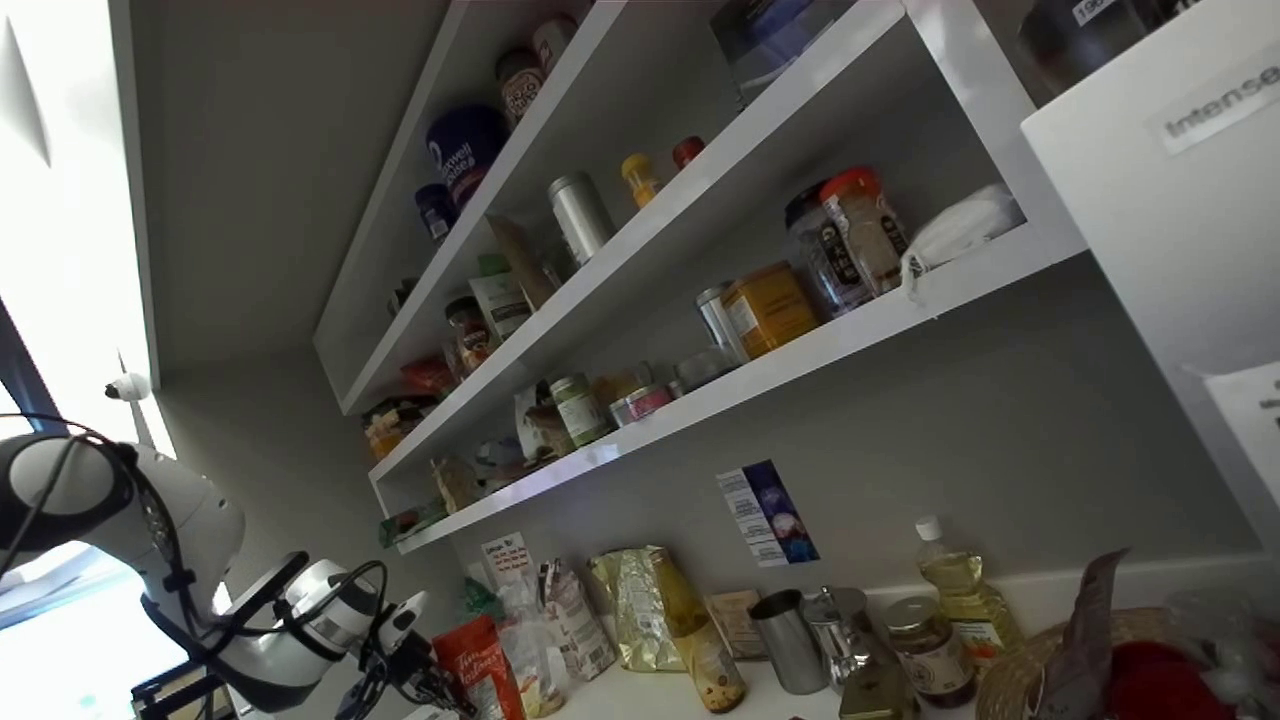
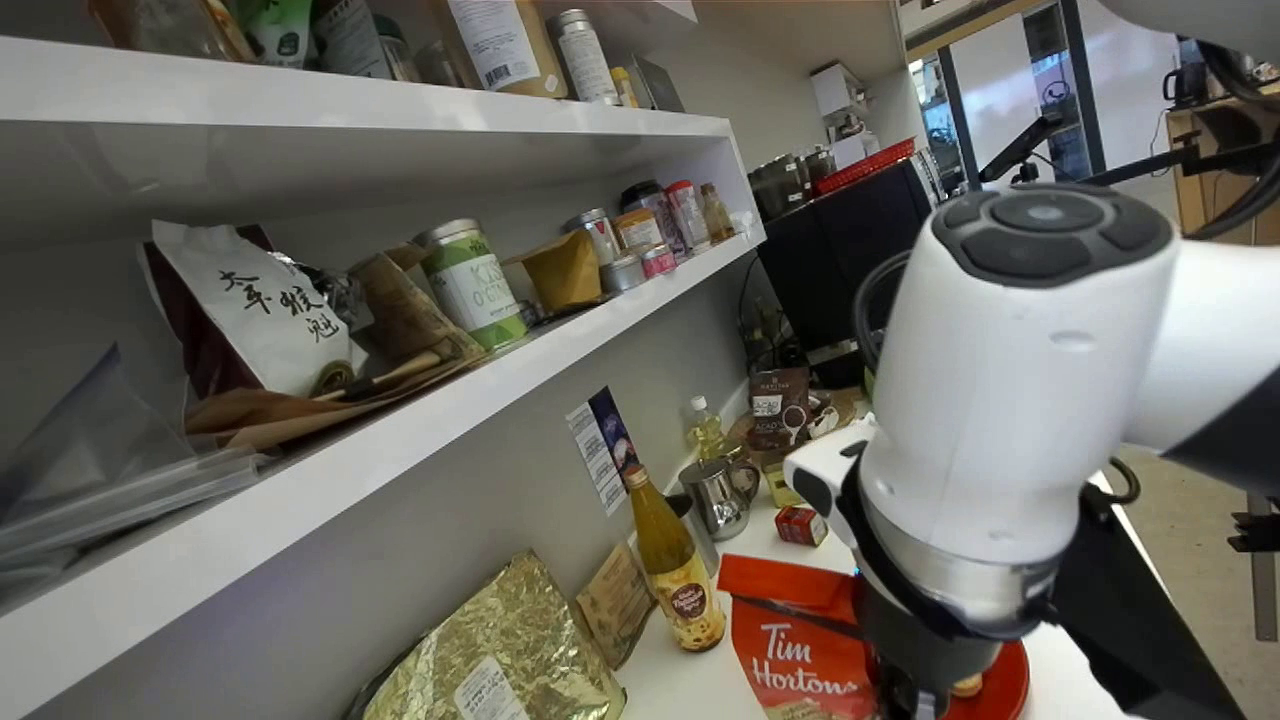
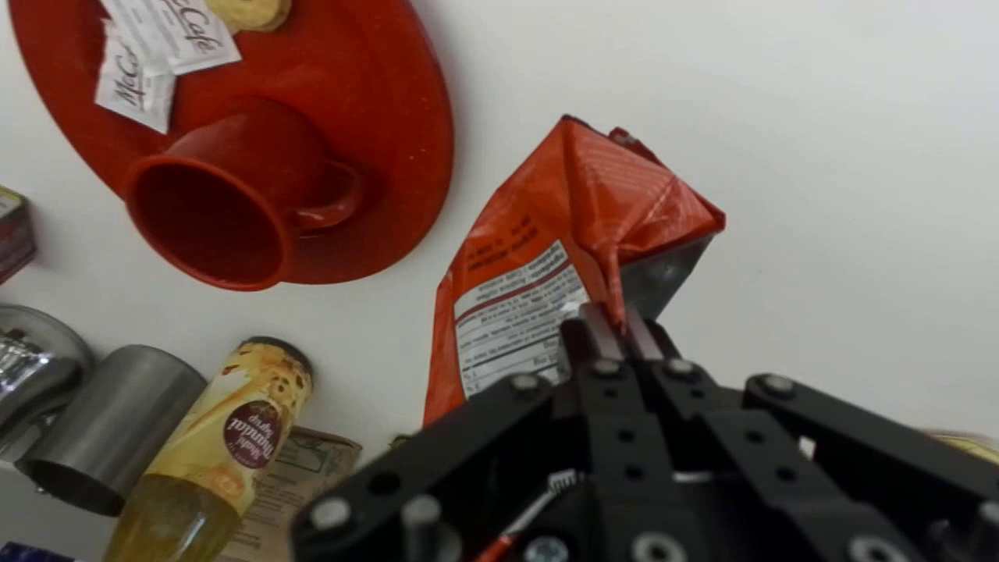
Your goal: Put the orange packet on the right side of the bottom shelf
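Both fingers of my gripper (image 3: 621,329) are pressed nearly together, with a fold of the orange packet (image 3: 538,250) between them, right of the middle in the wrist view. In both exterior views the packet is at the lower border of the frame and its base is not shown, so I cannot tell whether it touches the table (image 3: 819,195). I judge the step is the grasp, or the start of the lift. Next I should raise the packet upright, away from the bottle (image 2: 675,560), bring it above the front edge of the bottom shelf (image 1: 605,455), and carry it to the right end, where jars (image 1: 865,240) stand in the upper right of an exterior view. The space there seems to me tight.

The table is white; a red plate (image 3: 390,94) with a red mug (image 3: 285,168) fills the upper left of the wrist view. The wall (image 1: 950,430) is grey, and a bright window (image 1: 70,650) is at the lower left of an exterior view.
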### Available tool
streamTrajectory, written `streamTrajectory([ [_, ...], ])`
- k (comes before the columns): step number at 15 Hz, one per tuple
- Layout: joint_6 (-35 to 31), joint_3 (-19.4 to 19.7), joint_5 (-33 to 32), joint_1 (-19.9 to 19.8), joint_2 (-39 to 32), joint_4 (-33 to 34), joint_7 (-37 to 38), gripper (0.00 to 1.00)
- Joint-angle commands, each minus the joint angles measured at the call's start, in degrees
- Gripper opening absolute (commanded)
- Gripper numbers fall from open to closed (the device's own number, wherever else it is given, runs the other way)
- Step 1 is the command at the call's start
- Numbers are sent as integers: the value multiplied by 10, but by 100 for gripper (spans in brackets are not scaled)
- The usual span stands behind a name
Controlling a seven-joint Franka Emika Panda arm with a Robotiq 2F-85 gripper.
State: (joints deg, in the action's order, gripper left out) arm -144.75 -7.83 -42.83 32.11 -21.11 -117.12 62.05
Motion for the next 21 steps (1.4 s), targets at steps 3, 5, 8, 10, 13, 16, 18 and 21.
streamTrajectory([
  [3, 82, -24, 116, -78, 107, -43, -124, 1],
  [5, 98, -16, 138, -105, 130, -42, -166, 1],
  [8, 116, -8, 165, -146, 147, -32, -240, 1],
  [10, 121, 3, 176, -174, 149, -21, -289, 1],
  [13, 126, 19, 191, -209, 145, -3, -365, 1],
  [16, 135, 37, 199, -237, 144, 11, -420, 1],
  [18, 149, 45, 204, -250, 149, 19, -447, 1],
  [21, 170, 56, 202, -266, 165, 27, -464, 1],
])
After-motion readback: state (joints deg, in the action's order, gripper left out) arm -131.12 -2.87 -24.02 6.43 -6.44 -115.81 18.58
